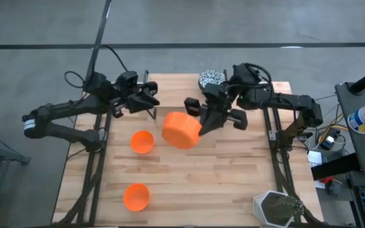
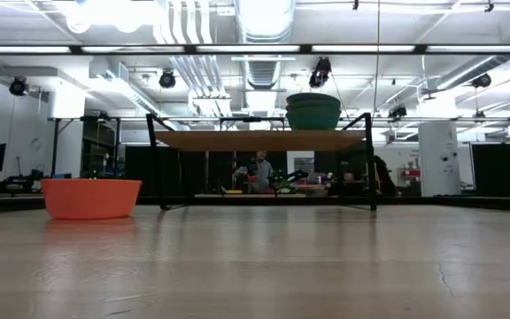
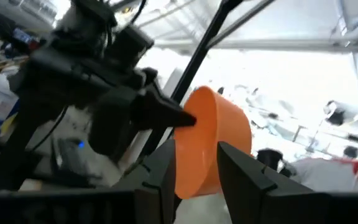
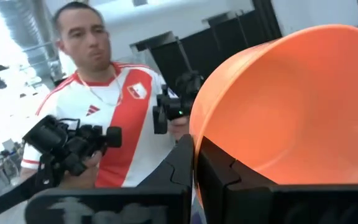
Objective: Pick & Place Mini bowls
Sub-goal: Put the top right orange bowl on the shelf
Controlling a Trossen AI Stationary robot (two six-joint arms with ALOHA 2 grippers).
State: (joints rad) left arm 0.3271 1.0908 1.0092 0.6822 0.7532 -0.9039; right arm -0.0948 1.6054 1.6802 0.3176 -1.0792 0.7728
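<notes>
The right gripper (image 1: 203, 125) pinches the rim of an orange bowl (image 1: 181, 130), lifted above the table (image 1: 233, 171). Facing it, the left gripper (image 1: 149, 98) hangs open and empty. Two orange bowls (image 1: 142, 142) sit left of the raised one; a speckled bowl (image 1: 211, 78) lies behind it.

Three orange mini bowls were in sight from above: one raised mid-table (image 1: 181, 130), one on the wood just left of it (image 1: 142, 142), one nearer the front edge (image 1: 136, 197). One speckled mini bowl (image 1: 211, 79) showed at the back. There was one white hexagonal pot (image 1: 275, 208), two arms and one person (image 4: 114, 106)
</notes>
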